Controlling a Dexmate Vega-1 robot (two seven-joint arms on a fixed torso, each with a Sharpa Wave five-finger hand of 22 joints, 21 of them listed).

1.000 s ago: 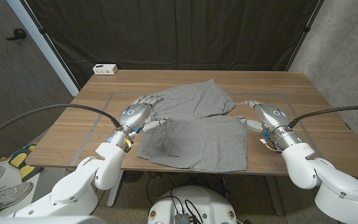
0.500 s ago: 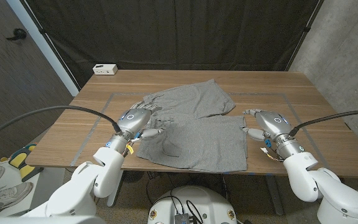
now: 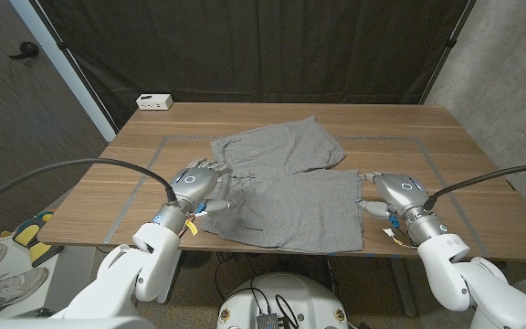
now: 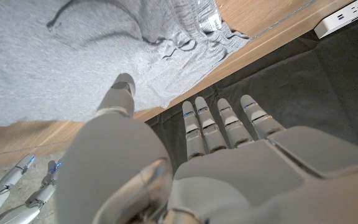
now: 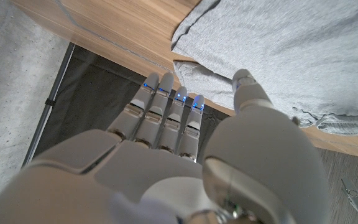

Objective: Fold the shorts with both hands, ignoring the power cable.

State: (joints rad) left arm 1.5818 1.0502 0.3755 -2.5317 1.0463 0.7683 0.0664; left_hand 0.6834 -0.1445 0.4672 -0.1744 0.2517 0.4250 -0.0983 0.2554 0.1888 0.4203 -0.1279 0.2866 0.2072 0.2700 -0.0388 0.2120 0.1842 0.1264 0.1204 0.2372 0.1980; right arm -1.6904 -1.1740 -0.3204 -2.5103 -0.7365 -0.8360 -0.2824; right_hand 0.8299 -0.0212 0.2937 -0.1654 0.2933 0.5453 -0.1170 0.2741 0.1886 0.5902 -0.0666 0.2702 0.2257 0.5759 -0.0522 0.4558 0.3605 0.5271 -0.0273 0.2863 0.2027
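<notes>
Grey shorts (image 3: 286, 187) flat on table (image 3: 446, 137), left hand (image 3: 199, 183) and right hand (image 3: 393, 190) empty, fingers apart, left wrist view catches power strip (image 4: 352, 15)

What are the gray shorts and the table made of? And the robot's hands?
The shorts look like soft knit cotton-type jersey: matte heathered gray that wrinkles and drapes, though the exact fibre cannot be told. The table looks like wood or a wood veneer, with brown grain lines and a smooth, faintly shiny finish. The left hand and right hand look like hard silvery-gray plastic or metal, smooth with soft highlights.
</notes>
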